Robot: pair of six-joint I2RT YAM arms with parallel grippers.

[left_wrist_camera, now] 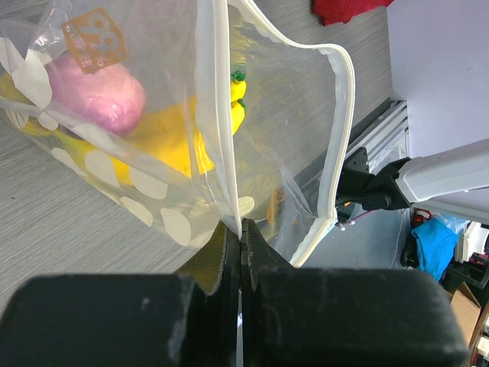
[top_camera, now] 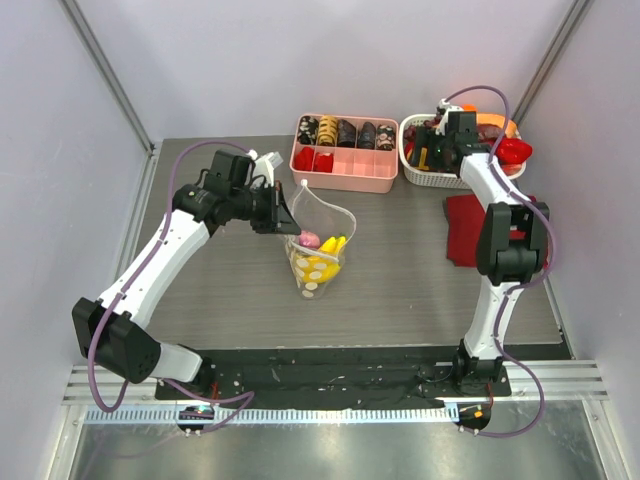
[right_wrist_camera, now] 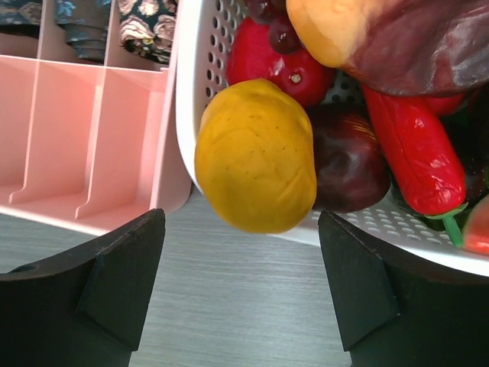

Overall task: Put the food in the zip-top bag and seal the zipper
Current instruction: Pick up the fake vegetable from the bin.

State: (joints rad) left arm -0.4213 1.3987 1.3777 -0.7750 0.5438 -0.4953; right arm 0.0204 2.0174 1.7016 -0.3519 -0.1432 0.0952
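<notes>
Where the grey wood-grain table [top_camera: 400, 290] meets the pale walls [top_camera: 300, 60], you find a pink compartment tray [top_camera: 345, 184] and a white perforated basket [top_camera: 425, 176] along the far edge, with a dark red cloth [top_camera: 462, 230] at the right. The zip-top bag [top_camera: 318, 262] sits at table centre, clear with white dots, its zipper [left_wrist_camera: 344, 130] parted. A yellow banana bunch [left_wrist_camera: 168, 141] and a pink piece [left_wrist_camera: 99, 92] lie inside. The left gripper [left_wrist_camera: 241, 229] is clamped on the bag's mouth edge. The right gripper [top_camera: 445, 130] hangs over the basket, jaws wide apart, gripping nothing; a yellow fruit [right_wrist_camera: 256, 157] rests at the basket rim.
</notes>
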